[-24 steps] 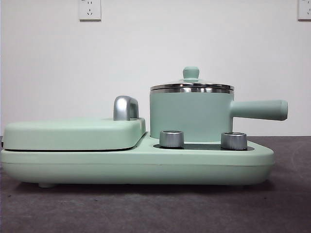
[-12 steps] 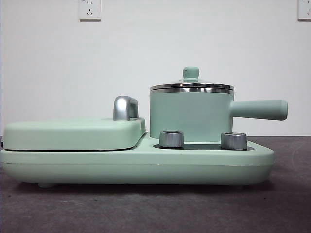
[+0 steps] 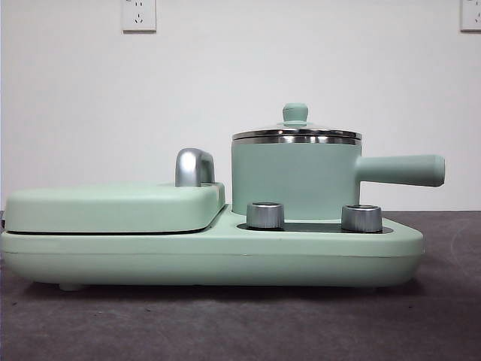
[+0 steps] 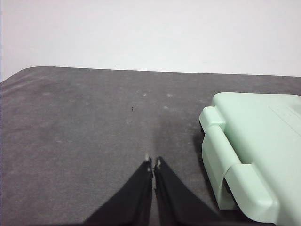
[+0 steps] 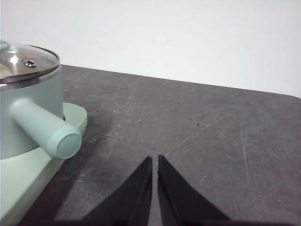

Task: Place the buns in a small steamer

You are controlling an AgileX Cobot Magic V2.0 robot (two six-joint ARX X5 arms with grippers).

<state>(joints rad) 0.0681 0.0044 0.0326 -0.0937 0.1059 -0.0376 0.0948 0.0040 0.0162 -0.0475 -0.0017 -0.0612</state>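
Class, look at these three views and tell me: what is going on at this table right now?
Nothing is being handled. The small steamer stands on the mint-green cooker base with its glass lid on, beside the flat lidded griddle section. The left gripper hangs shut over bare table near the griddle end; the right gripper hangs shut near the steamer's handle. No buns can be seen in any view.

Lidded mint-green steamer, upright
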